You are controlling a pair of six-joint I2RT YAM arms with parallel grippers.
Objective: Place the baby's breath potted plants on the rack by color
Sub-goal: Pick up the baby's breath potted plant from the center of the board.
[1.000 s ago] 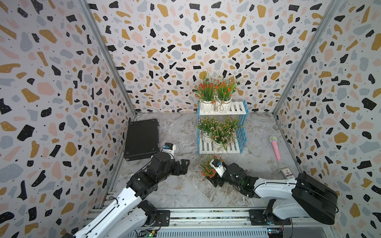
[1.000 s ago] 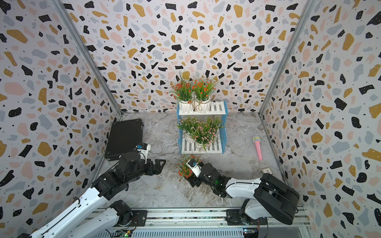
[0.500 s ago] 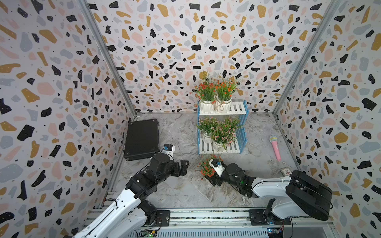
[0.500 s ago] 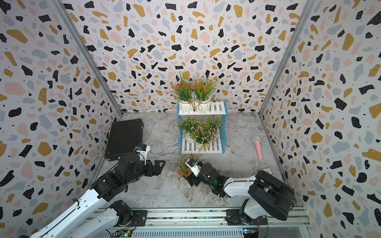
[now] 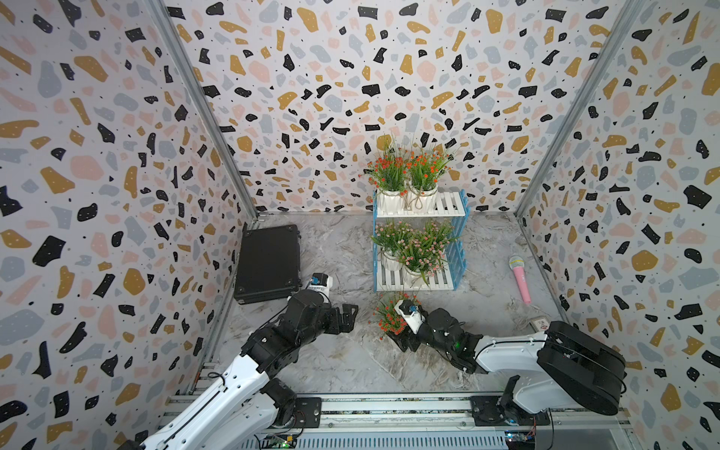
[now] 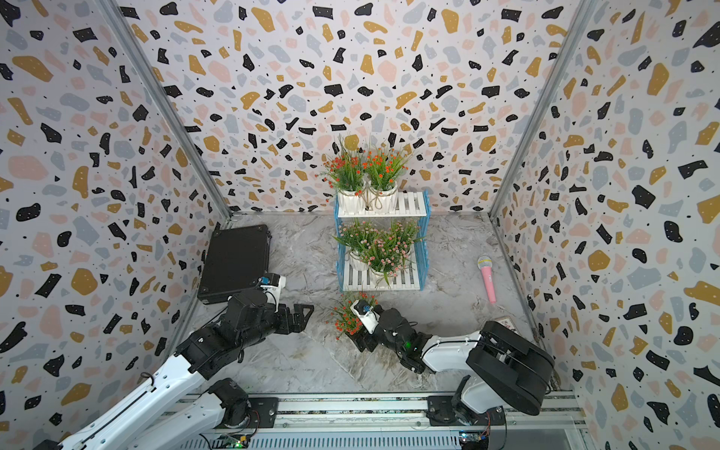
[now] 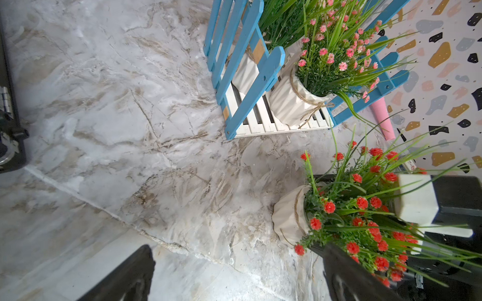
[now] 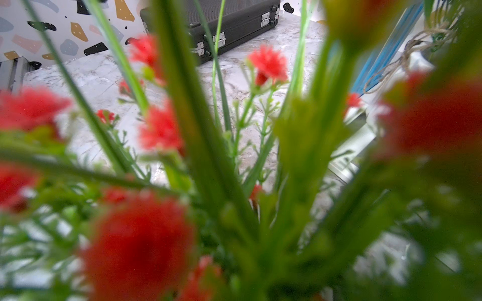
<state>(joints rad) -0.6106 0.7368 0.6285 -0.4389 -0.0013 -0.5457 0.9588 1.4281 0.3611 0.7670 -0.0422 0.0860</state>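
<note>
The rack [image 5: 460, 249] stands mid-floor, with white shelves and blue fence sides. Two red-flowered plants [image 5: 389, 175] [image 5: 426, 171] sit at the left of its top shelf [image 6: 409, 202]. Pink-flowered plants [image 5: 419, 251] crowd the lower shelf; two of their pots show. A third red-flowered plant [image 5: 389, 317] [image 7: 289, 216] is on the floor in front of the rack. My right gripper [image 5: 398, 337] [image 6: 360, 339] is shut on its white pot, low down, and leaves fill the right wrist view. My left gripper [image 5: 350, 318] [image 7: 241, 281] hangs open and empty to the plant's left.
A flat black case [image 5: 269, 265] lies by the left wall, just behind my left arm. A pink toy microphone [image 5: 520, 278] lies near the right wall. A small card-like item [image 5: 539, 323] lies in front of it, beside my right arm.
My right arm has drawn slightly to the left with the red-flowered plant in its grip. The left arm has stayed where it was.
</note>
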